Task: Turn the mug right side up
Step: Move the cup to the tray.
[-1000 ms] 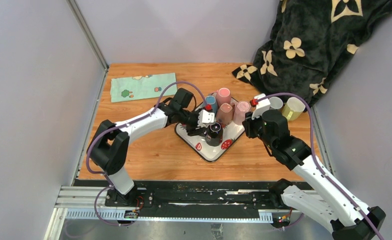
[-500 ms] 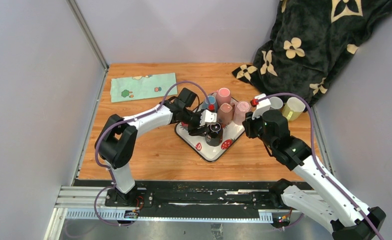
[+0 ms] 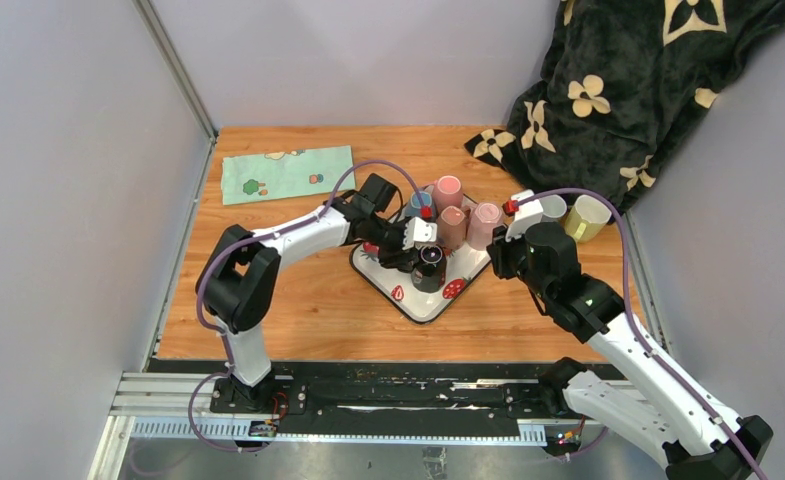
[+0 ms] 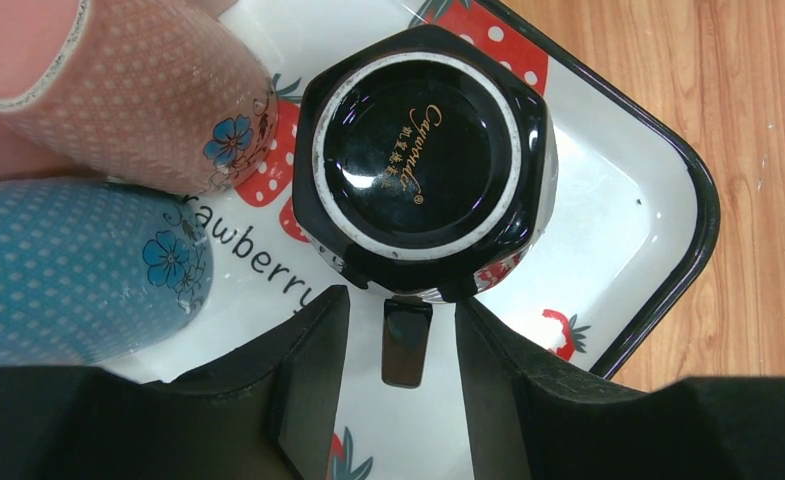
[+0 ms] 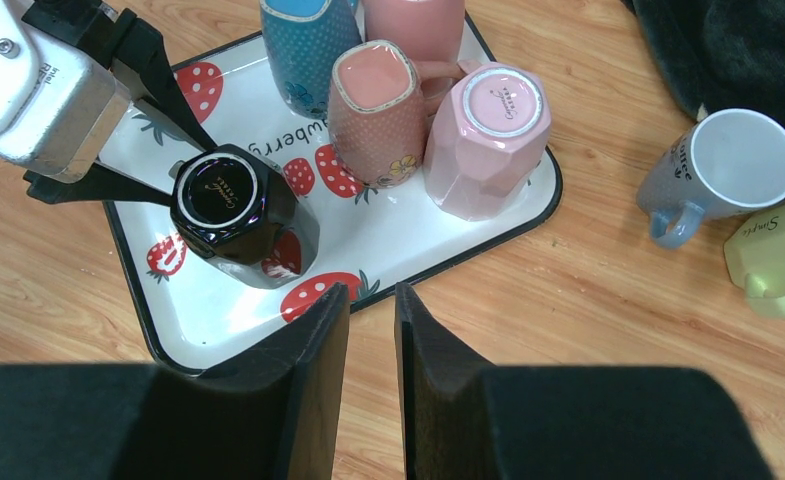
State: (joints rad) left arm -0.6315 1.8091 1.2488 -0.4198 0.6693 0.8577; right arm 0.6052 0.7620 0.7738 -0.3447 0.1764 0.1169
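Note:
The black mug (image 3: 429, 268) (image 4: 423, 160) (image 5: 233, 205) stands upside down on the white strawberry tray (image 3: 418, 305) (image 4: 618, 200), its glossy base facing up. Its handle (image 4: 406, 340) points toward my left gripper (image 4: 398, 310) (image 3: 411, 255). That gripper is open, with one finger on each side of the handle and a gap showing on both sides. My right gripper (image 5: 371, 300) (image 3: 495, 255) hovers over the tray's near right edge, its fingers nearly together with nothing between them.
Also on the tray are an upside-down pink mug (image 5: 488, 130), an upright pink mug (image 5: 373, 100) and a blue mug (image 5: 303, 40). A grey-blue mug (image 5: 728, 165) and a yellow-green mug (image 5: 778, 255) stand on the wood. A black blanket (image 3: 618, 90) lies back right, a green cloth (image 3: 286, 172) back left.
My left arm has shifted slightly toward the black mug and its jaws have narrowed around the handle. The right arm has stayed put.

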